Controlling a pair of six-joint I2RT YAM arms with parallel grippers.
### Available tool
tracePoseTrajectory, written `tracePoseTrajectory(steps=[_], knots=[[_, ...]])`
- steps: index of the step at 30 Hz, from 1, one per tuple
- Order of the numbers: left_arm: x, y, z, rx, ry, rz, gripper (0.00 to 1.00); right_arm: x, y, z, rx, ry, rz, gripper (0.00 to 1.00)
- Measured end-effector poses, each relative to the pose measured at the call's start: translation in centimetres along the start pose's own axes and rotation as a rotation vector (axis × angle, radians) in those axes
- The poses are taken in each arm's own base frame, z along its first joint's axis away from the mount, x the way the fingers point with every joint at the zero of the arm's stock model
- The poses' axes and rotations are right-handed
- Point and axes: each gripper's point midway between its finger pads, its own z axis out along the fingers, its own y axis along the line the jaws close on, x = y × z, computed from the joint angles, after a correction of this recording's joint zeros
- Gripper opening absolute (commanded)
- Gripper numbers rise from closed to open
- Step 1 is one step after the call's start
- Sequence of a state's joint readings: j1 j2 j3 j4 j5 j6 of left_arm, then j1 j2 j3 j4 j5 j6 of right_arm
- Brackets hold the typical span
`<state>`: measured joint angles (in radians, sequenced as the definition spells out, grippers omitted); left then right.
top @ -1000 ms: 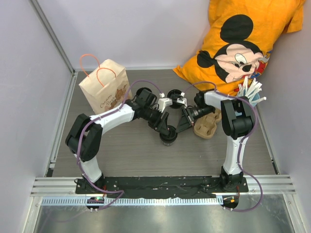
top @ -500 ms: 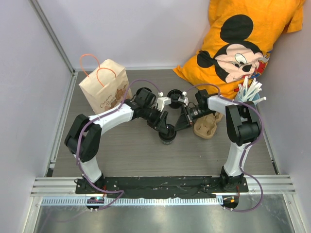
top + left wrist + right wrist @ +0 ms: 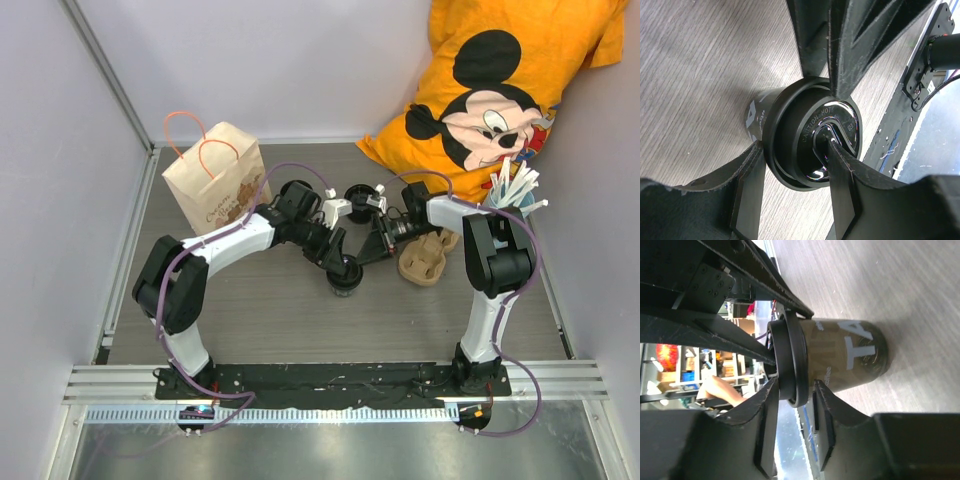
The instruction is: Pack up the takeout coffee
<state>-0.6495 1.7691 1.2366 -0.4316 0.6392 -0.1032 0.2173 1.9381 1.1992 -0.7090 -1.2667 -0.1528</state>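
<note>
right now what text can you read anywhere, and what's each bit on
"CAUTION HOT": raised letters on the black lid.
"TA": big pale letters on the side of the coffee cup; the rest is out of view, and the smaller print beside it is too blurred to read.
Brown paper bag: the print is too small to read.

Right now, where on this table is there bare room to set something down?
The widest bare patch is the near strip of table between the coffee cup and the arm bases. Another lies along the far wall between the paper bag and the pillow. The middle is crowded: left hand and right hand at the cup, cup carrier beside.
</note>
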Motion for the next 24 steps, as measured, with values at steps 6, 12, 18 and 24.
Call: tracePoseTrajectory(steps=[6, 12, 18, 24], knots=[[0.0, 0.0, 0.0, 0.001, -0.001, 0.006, 0.0, -0.9, -0.2, 0.0, 0.003, -0.022, -0.035, 0.37], [-0.2, -0.1, 0.2, 0.003, -0.006, 0.02, 0.0, -1.3, -1.2, -0.1, 0.021, -0.032, -0.049, 0.36], [-0.2, -0.2, 0.2, 0.003, -0.006, 0.024, 0.0, -1.1, -1.2, -0.1, 0.014, -0.026, -0.063, 0.37], [-0.2, -0.2, 0.3, 0.004, -0.006, 0.038, 0.0, -0.8, -1.0, -0.2, 0.018, -0.011, -0.086, 0.38]])
